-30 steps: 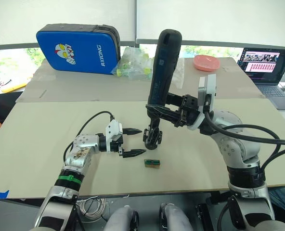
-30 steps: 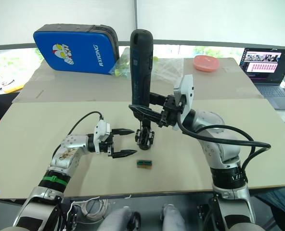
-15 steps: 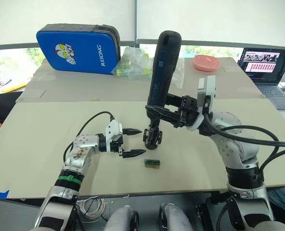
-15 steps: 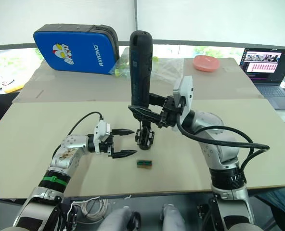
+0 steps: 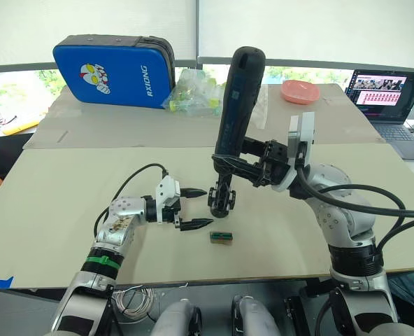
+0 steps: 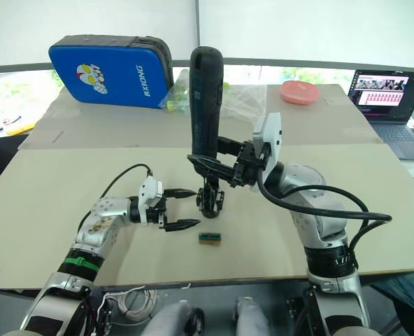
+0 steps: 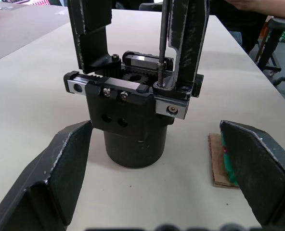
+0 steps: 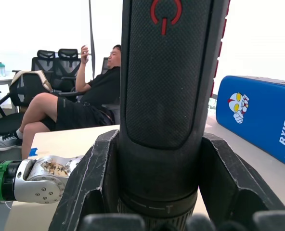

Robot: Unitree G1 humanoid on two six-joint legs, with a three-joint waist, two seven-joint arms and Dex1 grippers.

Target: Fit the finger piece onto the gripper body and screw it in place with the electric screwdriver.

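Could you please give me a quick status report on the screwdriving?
Right hand grips electric screwdriver, bit down on gripper body. Left hand open beside it, empty. Small green block lies nearby.

L gripper (image 5: 195, 208) stayed put beside the gripper body (image 5: 221, 199), fingers spread wide; electric screwdriver (image 5: 236, 98) tilted slightly more upright in R gripper (image 5: 229, 161).

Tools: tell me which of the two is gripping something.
The right tool, shut on the upright electric screwdriver. The left tool hangs open, holding nothing, beside the gripper body.
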